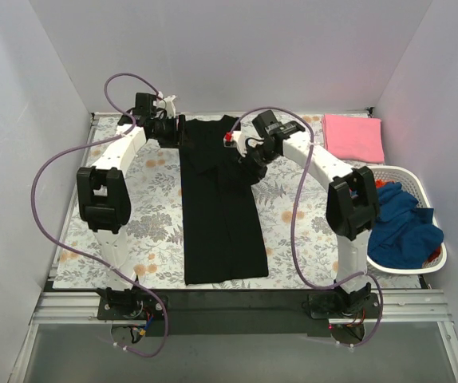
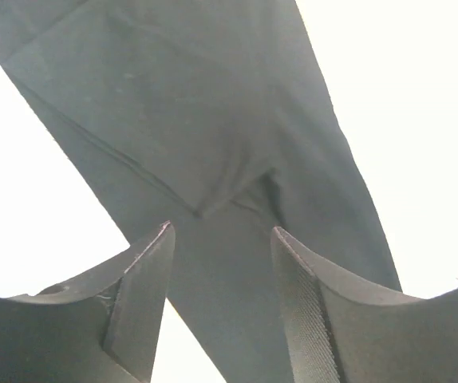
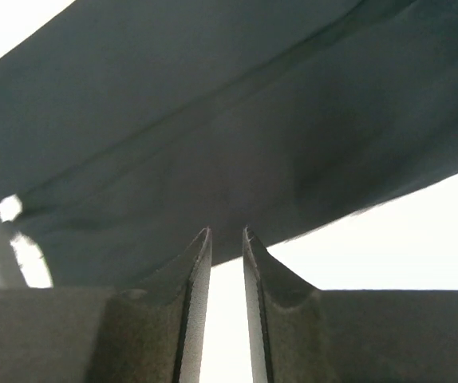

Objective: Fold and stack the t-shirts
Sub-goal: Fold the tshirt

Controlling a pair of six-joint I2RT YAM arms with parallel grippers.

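Note:
The black t-shirt (image 1: 221, 215) lies as a long narrow strip down the middle of the floral table cover. My left gripper (image 1: 176, 130) is at the shirt's far left corner. In the left wrist view the left gripper (image 2: 223, 231) stands open, with the black cloth (image 2: 213, 120) beyond its tips and nothing pinched. My right gripper (image 1: 242, 153) hovers over the shirt's upper right edge. In the right wrist view the right gripper (image 3: 227, 233) shows a narrow gap that holds nothing, just short of the cloth's hem (image 3: 213, 120). A folded pink t-shirt (image 1: 353, 136) lies at the far right.
A white slotted basket (image 1: 411, 176) stands at the right edge, holding a crumpled blue shirt (image 1: 400, 227) and a bit of red cloth (image 1: 435, 254). White walls close in the left, back and right sides. Purple cables loop from both arms.

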